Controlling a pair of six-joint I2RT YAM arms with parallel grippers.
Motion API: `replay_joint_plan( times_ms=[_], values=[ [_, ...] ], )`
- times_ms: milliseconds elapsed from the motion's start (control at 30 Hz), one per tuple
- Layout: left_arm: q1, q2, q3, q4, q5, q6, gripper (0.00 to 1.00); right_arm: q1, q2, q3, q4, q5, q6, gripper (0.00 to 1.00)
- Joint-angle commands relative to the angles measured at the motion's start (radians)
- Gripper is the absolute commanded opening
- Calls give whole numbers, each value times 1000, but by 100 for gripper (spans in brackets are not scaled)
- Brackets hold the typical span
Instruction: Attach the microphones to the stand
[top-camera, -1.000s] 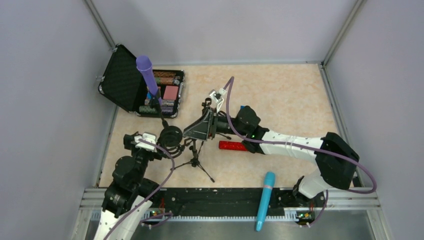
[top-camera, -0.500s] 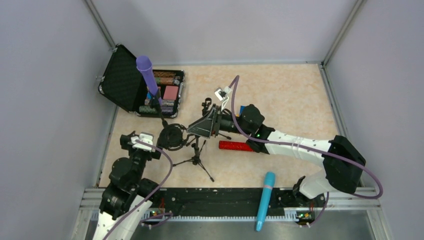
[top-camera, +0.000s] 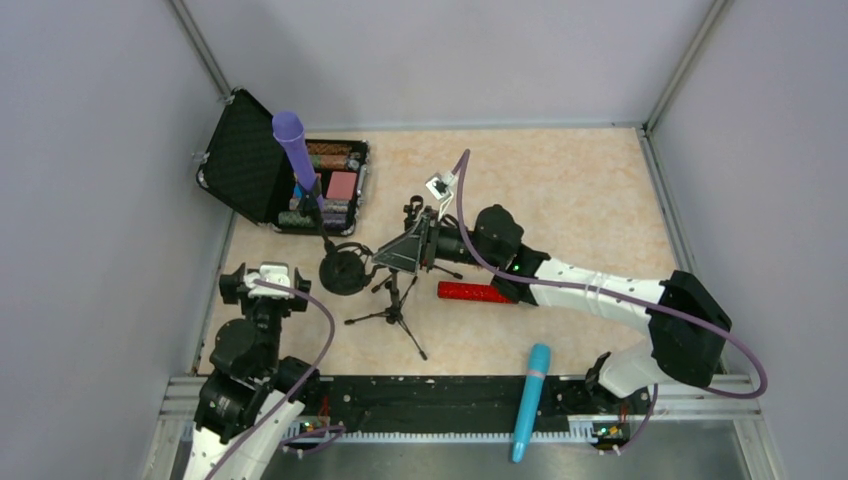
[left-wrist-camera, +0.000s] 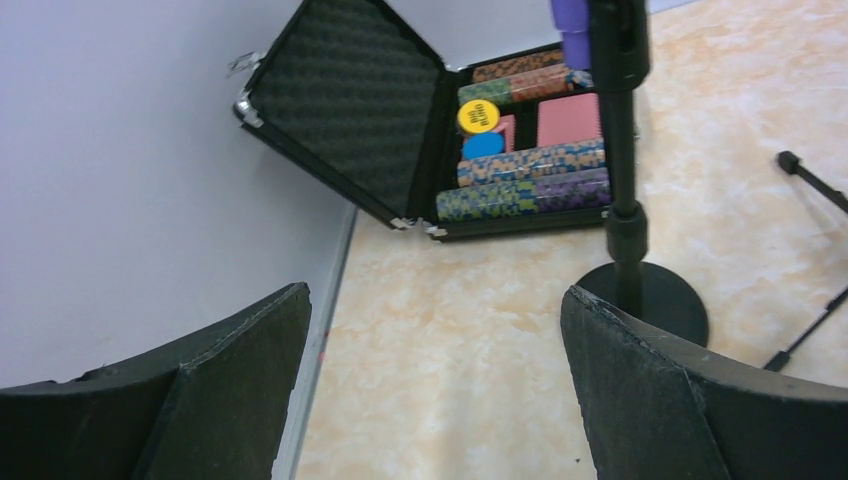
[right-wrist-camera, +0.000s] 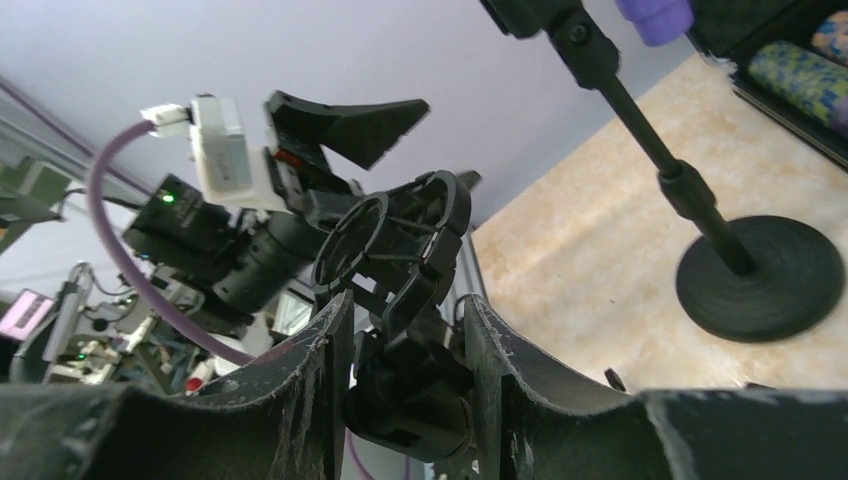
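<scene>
Left tool (left-wrist-camera: 435, 305) pulling back from round-base stand (top-camera: 344, 272) toward own base, fingers standing wide apart, gripping nothing. Purple microphone (top-camera: 297, 155) sitting upright in that stand, so first one looking done. Right tool (right-wrist-camera: 402, 305) staying clamped on holder (right-wrist-camera: 392, 235) atop tripod stand (top-camera: 393, 295), likely steadying it for next fit. Red microphone (top-camera: 470, 291) lying on worktop (top-camera: 560, 190) just beside tripod stand; cyan microphone (top-camera: 529, 400) lying across near rail. Both still waiting.
</scene>
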Motion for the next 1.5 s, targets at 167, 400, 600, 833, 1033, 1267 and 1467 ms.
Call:
replay_joint_plan(
  times_ms=[167, 400, 600, 833, 1033, 1267, 1467],
  values=[
    [1, -119, 42, 41, -103, 35, 99, -10, 18, 25, -193, 75, -155, 0],
    [1, -120, 33, 79, 47, 30, 99, -10, 59, 57, -183, 3, -140, 36],
    [2, -120, 29, 95, 118, 21, 99, -10, 23, 62, -190, 26, -156, 61],
    [1, -119, 41, 98, 245, 26, 99, -11, -75, 32, -192, 99, -213, 78],
    [1, -117, 39, 154, 460, 33, 99, -24, -152, -7, -259, 152, -282, 82],
    [2, -40, 47, 219, 837, 19, 99, -90, -245, -88, -358, 160, -341, 83],
    [1, 102, 55, 308, 997, -7, 99, -154, -318, -196, -387, 151, -331, 83]
  ],
)
